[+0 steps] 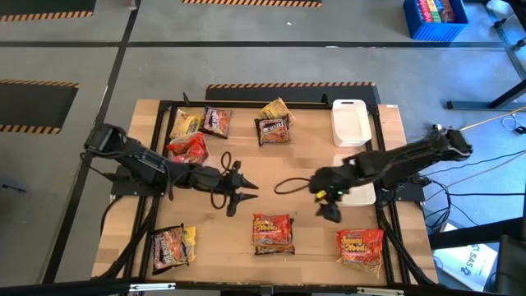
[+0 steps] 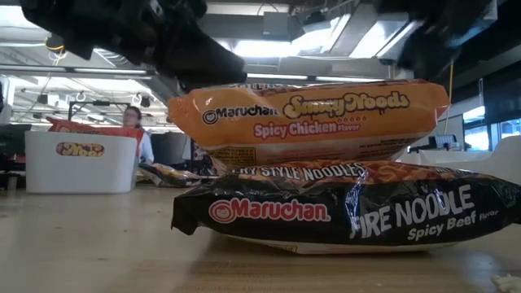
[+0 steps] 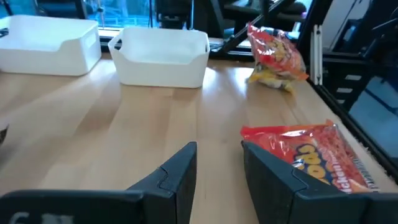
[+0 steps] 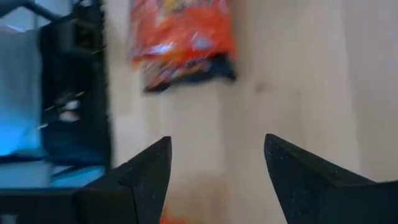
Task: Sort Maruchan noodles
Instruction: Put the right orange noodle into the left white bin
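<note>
Left gripper (image 1: 243, 191): arm stretched low toward counter (image 1: 304, 164) middle, fingers slightly apart, holding nothing.
Right gripper (image 1: 327, 204): arm reaching inward from right, fingers wide, empty.
Maruchan noodles (image 1: 273, 233): packets scattered near and far; two stacked near middle.

I log the table (image 1: 304, 164) as pale wood grain, framed in black. Two white trays (image 1: 349, 122) sit at its right side. The low view shows an orange packet (image 2: 309, 122) with yellow and white lettering stacked on a black packet (image 2: 342, 212) with a red logo oval and white lettering. From above I note red-orange packets (image 1: 360, 247) with yellow print near the front edge, yellow packets (image 1: 186, 123) and dark brown ones (image 1: 218, 121) at the back. Both arms (image 1: 140, 164) are black. The floor (image 1: 246, 62) is grey with orange-and-black hazard stripes; a blue crate (image 1: 436, 18) stands there.
</note>
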`<state>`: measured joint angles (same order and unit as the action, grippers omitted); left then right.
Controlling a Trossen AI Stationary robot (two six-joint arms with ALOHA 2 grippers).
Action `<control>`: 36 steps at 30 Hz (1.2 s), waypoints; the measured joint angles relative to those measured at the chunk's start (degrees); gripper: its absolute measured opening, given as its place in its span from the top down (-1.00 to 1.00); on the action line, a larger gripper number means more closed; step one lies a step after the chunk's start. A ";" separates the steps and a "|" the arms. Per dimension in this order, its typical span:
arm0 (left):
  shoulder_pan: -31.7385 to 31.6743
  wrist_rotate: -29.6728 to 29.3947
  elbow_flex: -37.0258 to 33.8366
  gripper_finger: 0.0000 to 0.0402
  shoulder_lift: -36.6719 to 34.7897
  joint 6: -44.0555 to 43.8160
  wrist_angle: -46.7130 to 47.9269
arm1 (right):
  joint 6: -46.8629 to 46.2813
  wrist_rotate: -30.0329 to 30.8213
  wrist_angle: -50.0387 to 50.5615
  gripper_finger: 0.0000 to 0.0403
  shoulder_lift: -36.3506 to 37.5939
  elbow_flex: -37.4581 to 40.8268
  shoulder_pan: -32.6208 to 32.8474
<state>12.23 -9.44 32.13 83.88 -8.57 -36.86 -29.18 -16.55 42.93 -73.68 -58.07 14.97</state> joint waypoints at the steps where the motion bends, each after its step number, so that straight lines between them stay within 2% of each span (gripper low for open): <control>1: 0.00 -0.08 0.10 0.38 0.62 0.01 -0.26 | -2.21 -0.13 0.61 -0.17 1.54 -0.08 0.81; 9: -0.02 -4.12 0.10 0.38 2.97 -2.13 -0.07 | -20.49 1.55 6.95 -0.17 14.56 7.84 7.42; 15: 0.62 -4.81 0.10 0.38 2.95 -4.48 -0.13 | -31.37 1.91 1.87 -0.17 24.74 19.35 10.56; 19: 1.25 -5.07 0.10 0.38 2.95 -4.54 -0.29 | -41.38 1.97 0.15 -0.17 29.15 24.39 12.83; 22: 1.81 -5.17 0.10 0.38 2.95 -4.55 -0.38 | -45.66 3.55 -1.19 -0.17 30.07 26.31 15.56; 31: 3.76 -7.97 0.10 0.38 2.95 -4.47 -0.40 | -46.01 8.11 -8.65 -0.17 28.98 27.13 21.35; 36: 3.74 -8.07 0.10 0.38 2.95 -4.40 -0.18 | -46.89 6.69 -8.12 -0.17 26.02 27.14 22.29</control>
<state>15.97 -17.52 32.23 86.83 -12.97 -37.03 -76.07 -9.87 34.81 -47.66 -30.94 37.27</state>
